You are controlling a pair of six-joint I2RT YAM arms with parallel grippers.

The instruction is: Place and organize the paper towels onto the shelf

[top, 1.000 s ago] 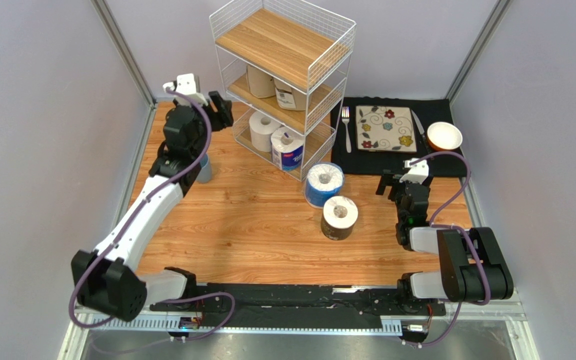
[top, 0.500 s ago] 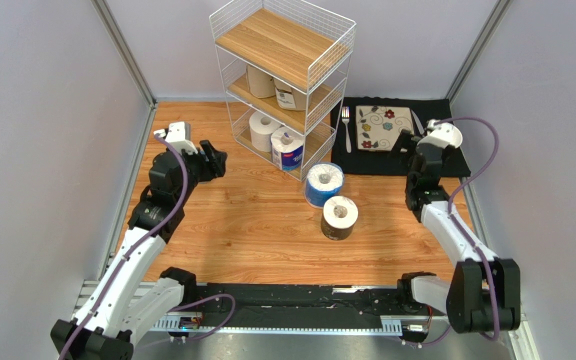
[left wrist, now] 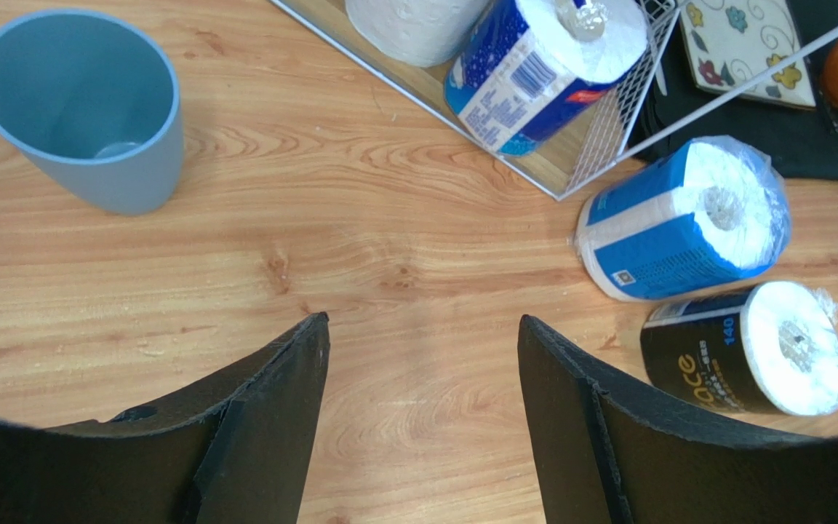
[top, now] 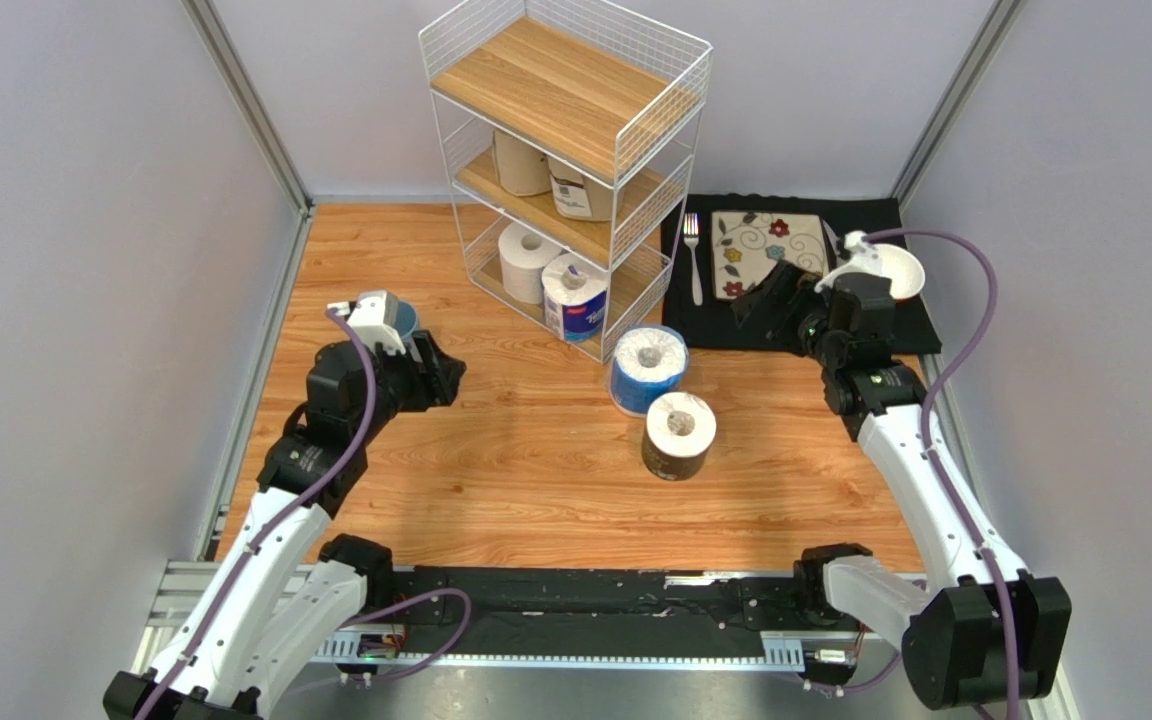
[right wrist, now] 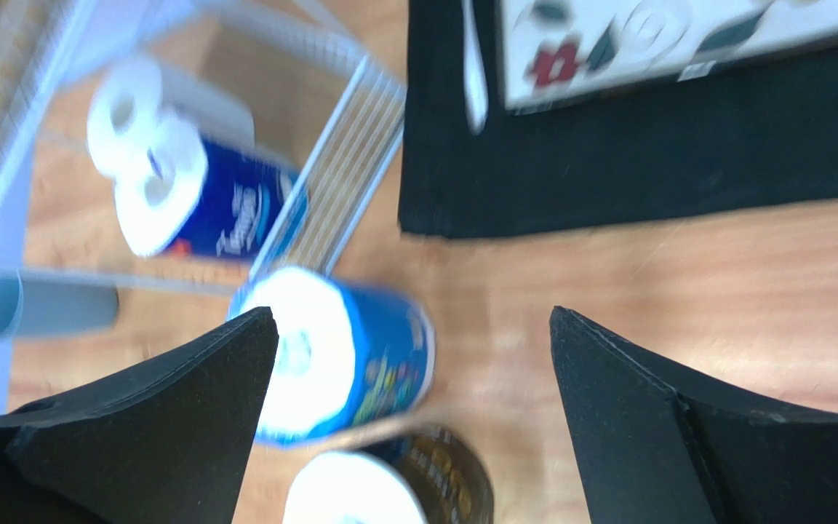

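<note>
The shelf [top: 567, 90] stands at the back centre. Two tan-wrapped paper towels [top: 522, 162] sit on its middle tier; a plain white roll [top: 527, 258] and a blue-labelled roll [top: 575, 297] share the bottom tier. In front of it, on the table, stand a blue-wrapped roll [top: 648, 368] and a dark-wrapped roll [top: 680, 435]. My left gripper [top: 440, 375] [left wrist: 423, 322] hangs open and empty over bare wood, left of these rolls. My right gripper [top: 760, 300] [right wrist: 412, 314] is open and empty above the mat's left end, pointing at the blue-wrapped roll [right wrist: 336, 355] and the dark roll [right wrist: 402, 486].
A blue cup [left wrist: 79, 109] stands left of the shelf, by my left wrist. The black mat [top: 778, 206] at the back right carries a fork [top: 692, 255], a flowered square plate [top: 772, 258] and an orange bowl [top: 889, 270]. Grey walls close in both sides.
My left arm has drawn back from the shelf's left side toward the near edge. My right arm has risen and swung over the mat toward the back wall.
</note>
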